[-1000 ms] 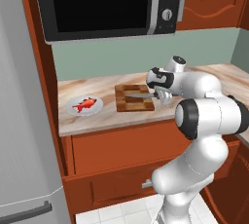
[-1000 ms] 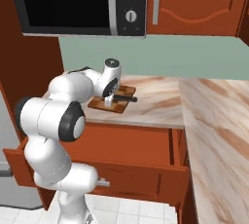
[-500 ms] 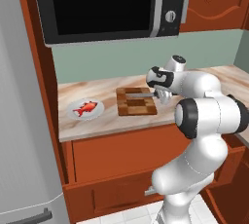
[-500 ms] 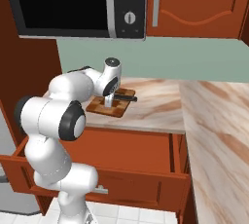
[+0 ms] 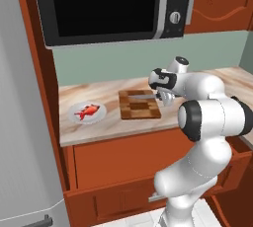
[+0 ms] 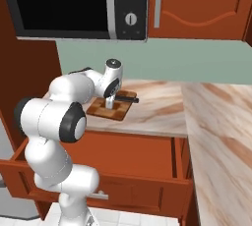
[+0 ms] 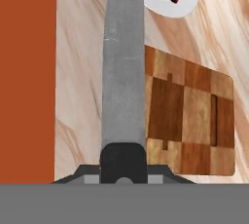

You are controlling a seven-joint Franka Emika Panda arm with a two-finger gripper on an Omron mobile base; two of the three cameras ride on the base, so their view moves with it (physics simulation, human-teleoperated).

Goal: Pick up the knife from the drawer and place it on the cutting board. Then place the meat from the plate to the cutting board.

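Above the cutting board (image 5: 140, 105) on the table (image 5: 108, 122), the jaws (image 5: 163, 96) are clamping the knife (image 5: 145, 95) by its handle — blade pointing toward nine o'clock, where the meat (image 5: 87, 111) is lying on the plate (image 5: 99, 116).

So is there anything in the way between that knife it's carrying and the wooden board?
Nothing visible. The claw holds the knife just above the cutting board, whose checkered top is bare. The meat sits apart on its plate.
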